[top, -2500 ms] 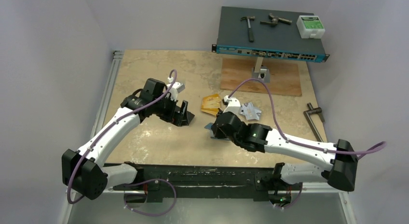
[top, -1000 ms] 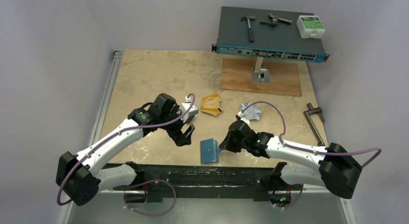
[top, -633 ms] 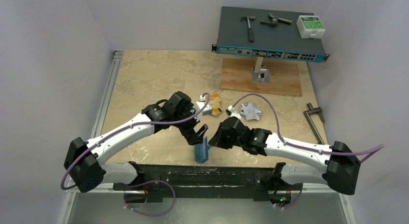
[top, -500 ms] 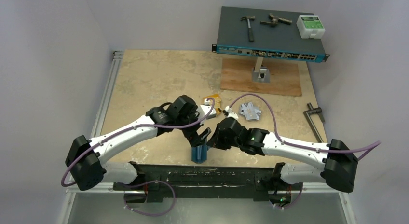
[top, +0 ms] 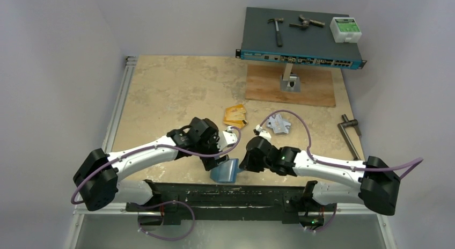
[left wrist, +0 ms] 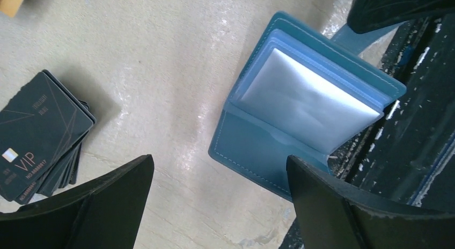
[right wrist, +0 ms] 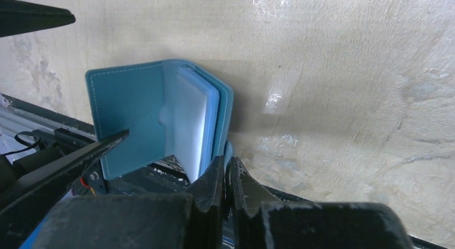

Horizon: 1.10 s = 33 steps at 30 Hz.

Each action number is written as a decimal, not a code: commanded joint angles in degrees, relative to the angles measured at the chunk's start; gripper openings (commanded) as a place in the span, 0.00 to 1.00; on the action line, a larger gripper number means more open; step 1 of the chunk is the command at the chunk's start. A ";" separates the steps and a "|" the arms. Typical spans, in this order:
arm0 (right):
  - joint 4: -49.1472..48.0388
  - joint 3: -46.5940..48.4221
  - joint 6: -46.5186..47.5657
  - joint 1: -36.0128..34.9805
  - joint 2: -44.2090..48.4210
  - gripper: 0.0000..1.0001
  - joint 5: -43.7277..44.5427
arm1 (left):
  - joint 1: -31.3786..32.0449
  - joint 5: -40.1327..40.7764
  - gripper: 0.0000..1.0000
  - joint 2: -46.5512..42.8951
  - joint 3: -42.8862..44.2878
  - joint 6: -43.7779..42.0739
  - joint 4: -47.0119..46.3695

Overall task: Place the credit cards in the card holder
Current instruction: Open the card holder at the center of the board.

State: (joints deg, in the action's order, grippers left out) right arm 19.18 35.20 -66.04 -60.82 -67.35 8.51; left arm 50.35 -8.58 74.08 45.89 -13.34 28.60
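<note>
The teal card holder (top: pixel 225 171) stands half open at the table's front edge, pale inner pockets (left wrist: pixel 306 101) showing. My right gripper (right wrist: pixel 227 162) is shut on the card holder's (right wrist: pixel 129 112) thin strap from the right. Over its lower flap hangs my left gripper (left wrist: pixel 219 160), open and holding nothing. A stack of black credit cards (left wrist: pixel 40 136) lies left of it in the left wrist view. The orange-gold cards (top: pixel 236 116) and silver-white cards (top: pixel 278 124) lie farther back on the table.
The black front rail (top: pixel 225 192) runs just under the card holder. At the back stand a network switch (top: pixel 300 42) with tools on top, a wooden board (top: pixel 290 88) and a metal bracket (top: pixel 290 80). A metal crank tool (top: pixel 350 133) lies at the right edge.
The right gripper lowered the card holder, and it now leans open. The left arm swung right and down until its open gripper came over the holder.
</note>
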 commanded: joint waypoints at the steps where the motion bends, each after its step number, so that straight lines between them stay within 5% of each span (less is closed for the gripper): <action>1: 0.82 -0.40 -0.87 -0.44 2.90 0.00 2.82 | 0.77 2.52 0.94 1.01 -0.83 -3.64 -4.35; 23: -8.32 -9.90 -0.20 -0.32 -9.11 0.00 2.57 | 10.23 19.60 0.88 5.47 -11.31 -19.93 -14.47; 26: -8.89 -10.17 -0.32 -0.41 -9.67 0.00 2.60 | 10.30 18.55 0.79 4.94 -11.04 -19.53 -14.11; 33: -3.83 -7.92 -1.29 -0.35 -5.34 0.03 3.77 | 9.71 14.57 0.78 1.52 -6.73 -13.11 -7.58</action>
State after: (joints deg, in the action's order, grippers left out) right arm 7.05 27.62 -67.09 -60.86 -74.43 9.52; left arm 60.49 7.97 77.25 36.71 -29.87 16.49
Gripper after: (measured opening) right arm 0.021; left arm 0.777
